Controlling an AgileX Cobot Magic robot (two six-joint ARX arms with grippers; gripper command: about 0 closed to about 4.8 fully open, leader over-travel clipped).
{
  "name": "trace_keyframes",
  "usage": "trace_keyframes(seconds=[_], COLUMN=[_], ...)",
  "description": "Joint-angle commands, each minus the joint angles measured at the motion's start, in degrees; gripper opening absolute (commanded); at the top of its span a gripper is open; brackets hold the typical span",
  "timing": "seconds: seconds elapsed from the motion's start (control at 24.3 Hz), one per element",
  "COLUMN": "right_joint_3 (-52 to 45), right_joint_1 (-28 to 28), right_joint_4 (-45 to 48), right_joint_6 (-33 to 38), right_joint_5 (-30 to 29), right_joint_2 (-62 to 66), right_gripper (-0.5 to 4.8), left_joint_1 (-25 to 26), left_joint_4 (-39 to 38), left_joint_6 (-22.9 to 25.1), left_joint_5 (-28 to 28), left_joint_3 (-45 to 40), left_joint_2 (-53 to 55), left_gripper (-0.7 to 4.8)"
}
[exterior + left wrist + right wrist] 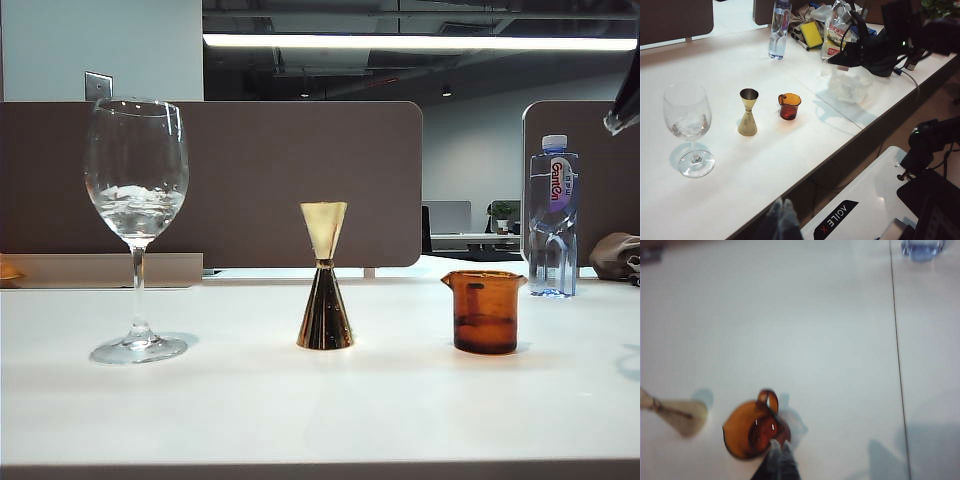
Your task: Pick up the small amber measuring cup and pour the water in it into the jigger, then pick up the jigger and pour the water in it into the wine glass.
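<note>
On the white table [250,400] the small amber measuring cup [485,312] stands upright at the right. The gold jigger [325,290] stands in the middle and the wine glass [137,200] at the left. In the right wrist view my right gripper [780,445] is shut and empty, its tips high over the table to the right of the amber cup [752,432], with the jigger [675,412] to one side. A dark part of the right arm [624,108] shows high up to the right of the cup. My left gripper [781,205] is shut and empty, off the table's near edge, far from the glass [689,125].
A clear plastic water bottle [553,215] stands behind the amber cup at the right. The left wrist view shows a clear plastic tub [850,85], a yellow sponge [811,34] and bags [840,25] further along the table, under the right arm [875,50].
</note>
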Motion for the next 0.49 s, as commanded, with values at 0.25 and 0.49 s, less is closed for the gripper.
trace_keyframes(seconds=[0.25,0.49], right_joint_3=[-21.81,-27.19], right_joint_1=[4.0,5.22], right_joint_4=[33.27,35.89], right_joint_6=[-0.59,-1.18], right_joint_5=[-0.17,-0.7], right_joint_2=[-3.02,-0.46], right_gripper=[0.03,0.68], left_joint_1=[0.0,0.04], left_joint_4=[-0.13,-0.13], left_joint_6=[0.22,0.22], left_joint_5=[0.02,0.15], left_joint_3=[0.17,0.17], left_joint_2=[0.02,0.07], left_gripper=[-0.02,-0.02])
